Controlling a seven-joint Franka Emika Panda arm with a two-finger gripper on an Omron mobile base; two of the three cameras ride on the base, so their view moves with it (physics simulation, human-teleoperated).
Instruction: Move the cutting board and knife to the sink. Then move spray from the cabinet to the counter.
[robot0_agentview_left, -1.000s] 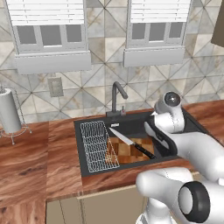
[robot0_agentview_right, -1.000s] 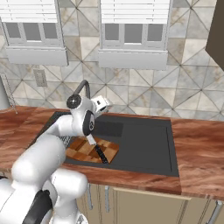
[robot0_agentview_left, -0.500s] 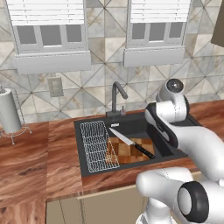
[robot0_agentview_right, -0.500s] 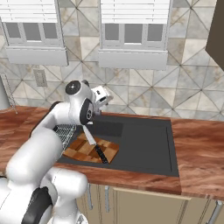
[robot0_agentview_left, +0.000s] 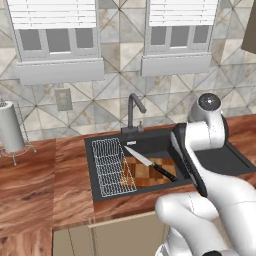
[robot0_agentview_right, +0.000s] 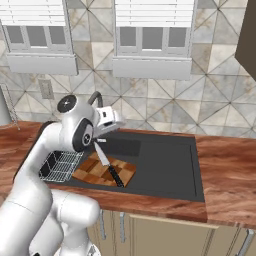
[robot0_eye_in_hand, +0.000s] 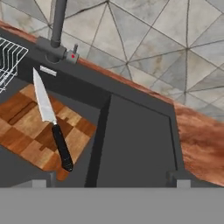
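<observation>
The chequered wooden cutting board (robot0_agentview_right: 102, 171) lies flat in the dark sink (robot0_agentview_right: 167, 167), just right of the wire rack. The knife (robot0_agentview_right: 107, 162) rests on top of it, silver blade pointing to the back wall and black handle (robot0_eye_in_hand: 61, 146) toward the front. The board (robot0_eye_in_hand: 26, 127) and the knife (robot0_agentview_left: 150, 164) lie below and left of my hand. My gripper (robot0_agentview_right: 116, 121) hovers above the sink, apart from both, and is open (robot0_eye_in_hand: 108, 182) with nothing between its tips. The reddish-brown counter (robot0_agentview_left: 45, 190) runs along both sides of the sink. The spray is out of view.
A dark faucet (robot0_agentview_left: 132, 107) stands behind the basin, and a wire rack (robot0_agentview_left: 112, 165) leans in the sink beside the board. A paper-towel holder (robot0_agentview_left: 10, 127) stands on the far left of the counter. A dark panel (robot0_agentview_right: 247, 40) hangs at the upper right.
My hand has lifted up and away from the board and knife, which stay put in the sink. The jaws remain wide apart.
</observation>
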